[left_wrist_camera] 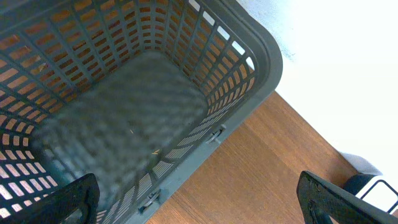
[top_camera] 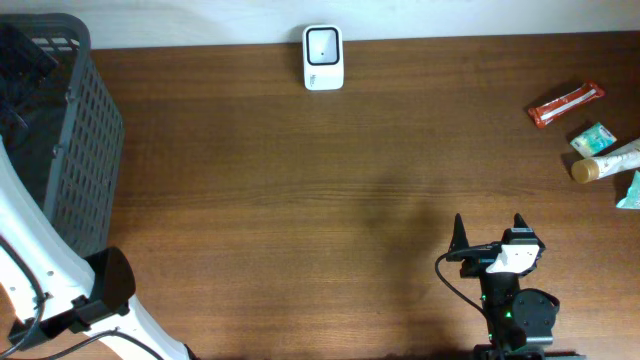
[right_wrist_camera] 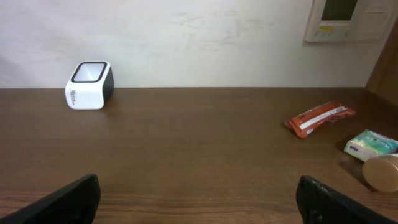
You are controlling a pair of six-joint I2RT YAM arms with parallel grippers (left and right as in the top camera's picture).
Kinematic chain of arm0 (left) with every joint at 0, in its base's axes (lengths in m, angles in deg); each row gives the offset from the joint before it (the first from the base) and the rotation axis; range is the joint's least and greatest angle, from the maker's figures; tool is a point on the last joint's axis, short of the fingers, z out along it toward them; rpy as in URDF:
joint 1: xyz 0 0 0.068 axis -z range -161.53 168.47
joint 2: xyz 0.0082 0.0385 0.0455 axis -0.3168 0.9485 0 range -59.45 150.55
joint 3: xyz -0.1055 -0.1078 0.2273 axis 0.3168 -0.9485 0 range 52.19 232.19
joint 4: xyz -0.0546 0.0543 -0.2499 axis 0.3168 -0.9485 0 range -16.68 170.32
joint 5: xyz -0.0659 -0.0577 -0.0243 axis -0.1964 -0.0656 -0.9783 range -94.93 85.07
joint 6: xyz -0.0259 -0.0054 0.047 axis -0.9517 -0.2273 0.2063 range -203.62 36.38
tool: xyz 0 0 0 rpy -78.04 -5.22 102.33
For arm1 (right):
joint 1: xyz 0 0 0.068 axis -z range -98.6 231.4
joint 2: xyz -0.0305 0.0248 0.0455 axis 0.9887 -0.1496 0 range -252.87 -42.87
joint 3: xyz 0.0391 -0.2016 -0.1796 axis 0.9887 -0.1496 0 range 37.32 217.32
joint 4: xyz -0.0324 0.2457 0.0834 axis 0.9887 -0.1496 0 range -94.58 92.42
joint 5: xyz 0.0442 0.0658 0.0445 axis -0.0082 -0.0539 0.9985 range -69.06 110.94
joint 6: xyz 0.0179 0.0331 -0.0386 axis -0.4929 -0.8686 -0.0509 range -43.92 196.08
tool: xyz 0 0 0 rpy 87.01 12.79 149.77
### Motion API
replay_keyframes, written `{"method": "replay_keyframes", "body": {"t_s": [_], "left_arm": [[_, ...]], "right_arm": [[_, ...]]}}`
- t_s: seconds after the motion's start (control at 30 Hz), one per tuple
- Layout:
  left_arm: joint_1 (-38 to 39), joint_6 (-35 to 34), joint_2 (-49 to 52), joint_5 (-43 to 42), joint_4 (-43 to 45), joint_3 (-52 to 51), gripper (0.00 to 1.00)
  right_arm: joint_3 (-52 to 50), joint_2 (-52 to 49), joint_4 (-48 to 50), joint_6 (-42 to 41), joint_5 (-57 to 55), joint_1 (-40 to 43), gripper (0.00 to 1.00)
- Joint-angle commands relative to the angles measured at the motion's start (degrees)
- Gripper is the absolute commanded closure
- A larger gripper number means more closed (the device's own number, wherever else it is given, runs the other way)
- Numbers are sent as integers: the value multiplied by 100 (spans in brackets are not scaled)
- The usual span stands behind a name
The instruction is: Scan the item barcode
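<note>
- Right gripper (top_camera: 489,225): jaws stand wide and hold nothing. It sits at the near edge of the counter (top_camera: 300,200) and faces the far wall.
- Right gripper, wrist view (right_wrist_camera: 198,183): both fingers frame the bottom corners, with bare counter between them.
- Items, which way they lie: the candidates are grouped at the right edge of the counter, ahead of this gripper and off to its right, well apart from it.
- Red packet (top_camera: 566,104): this is the item farthest toward the wall. Its long axis runs on a diagonal, the left end nearer you and the right end farther.
- Small teal packet (top_camera: 592,138) and tan-capped tube (top_camera: 605,162): they lie just beside each other, nearer you than the red packet.
- Scanner (top_camera: 323,57): white, against the far wall, ahead and to the left of the right gripper. You will likely have to carry any item leftward across the counter to reach it.
- Nearer arm: judge the right arm much the closer to the items.
- Left gripper (left_wrist_camera: 196,186): jaws wide, holding nothing, above the grey basket (top_camera: 70,140) at the far left.
- Hard to make out: no barcode shows on any item. The frame edge cuts off the tube and a further teal item (top_camera: 630,190). The basket floor is blurred.
</note>
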State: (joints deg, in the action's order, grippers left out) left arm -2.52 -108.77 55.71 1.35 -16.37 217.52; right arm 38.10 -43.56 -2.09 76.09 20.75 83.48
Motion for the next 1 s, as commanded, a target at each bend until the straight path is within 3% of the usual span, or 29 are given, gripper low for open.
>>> {"method": "replay_keyframes", "body": {"t_s": [0.0, 0.13, 0.3, 0.37, 0.43, 0.63, 0.83, 0.97], "left_arm": [[-17, -11, -85, 48, -2, 46, 1], [59, 57, -289, -227, 0, 48, 1], [925, 214, -1038, 90, 197, -33, 1], [1456, 817, -1493, 131, 837, -614, 1], [1888, 1261, -2070, 129, 1705, -1725, 1], [2551, 2011, -4725, -138, 5005, -7134, 1], [2544, 2184, -6966, -13, 6330, -10450, 1], [2544, 2181, -7803, 20, 6304, -11527, 1]], "right_arm": [[-46, 48, -20, 20, -31, 35, 1], [-46, 48, -20, 20, -31, 35, 1], [-46, 48, -20, 20, -31, 35, 1], [-46, 48, -20, 20, -31, 35, 1], [-46, 48, -20, 20, -31, 35, 1], [-46, 48, -20, 20, -31, 35, 1], [-46, 48, -20, 20, -31, 35, 1], [-46, 48, -20, 20, -31, 35, 1]]}}
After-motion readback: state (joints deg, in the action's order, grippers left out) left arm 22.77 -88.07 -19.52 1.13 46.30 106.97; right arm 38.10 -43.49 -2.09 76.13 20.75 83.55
